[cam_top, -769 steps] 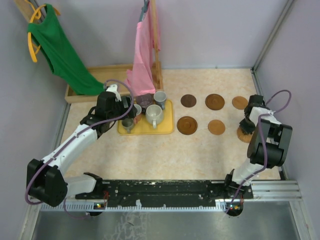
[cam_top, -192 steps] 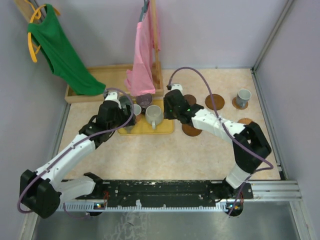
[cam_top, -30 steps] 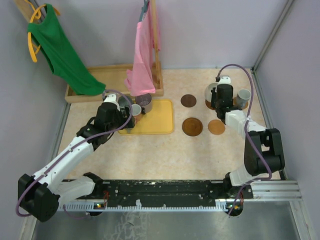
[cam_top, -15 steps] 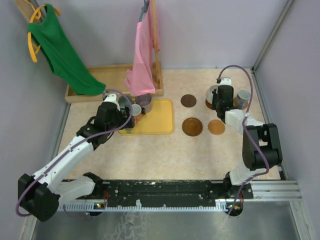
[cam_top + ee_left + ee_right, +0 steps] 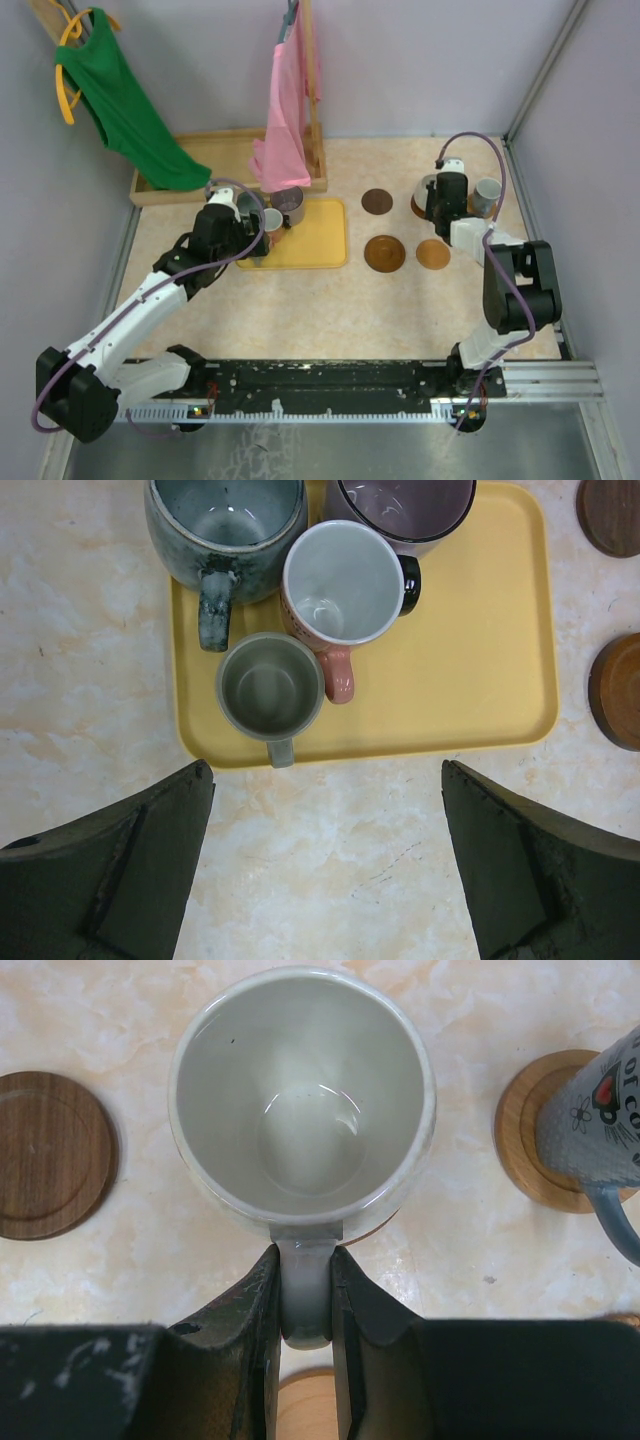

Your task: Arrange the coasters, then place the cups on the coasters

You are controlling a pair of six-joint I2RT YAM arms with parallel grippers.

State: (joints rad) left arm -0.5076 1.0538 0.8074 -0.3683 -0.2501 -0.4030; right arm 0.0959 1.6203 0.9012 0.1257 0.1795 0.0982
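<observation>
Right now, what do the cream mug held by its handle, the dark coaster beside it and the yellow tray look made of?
The cream mug looks like glazed ceramic: glossy highlights inside, thick rounded rim. The dark coaster looks like matte wood: grain lines and turned rings show. The yellow tray is probably plastic: even colour, smooth surface, rounded raised rim.

- Robot laboratory test cell; two white-and-black arms, the left arm [image 5: 140, 300] and the right arm [image 5: 500, 260], are bolted to a black rail [image 5: 330, 375] at the counter [image 5: 330, 300] edge
- Plain lilac panels [image 5: 420, 70] on metal framing enclose the counter on three sides; a purple cable [image 5: 475, 140] loops off the right arm
- Household props set out inside: yellow tray [image 5: 320, 245], cream cup [image 5: 300, 1100], wooden coasters [image 5: 385, 252], hung green garment [image 5: 120, 100] and pink cloth [image 5: 285, 110]
</observation>
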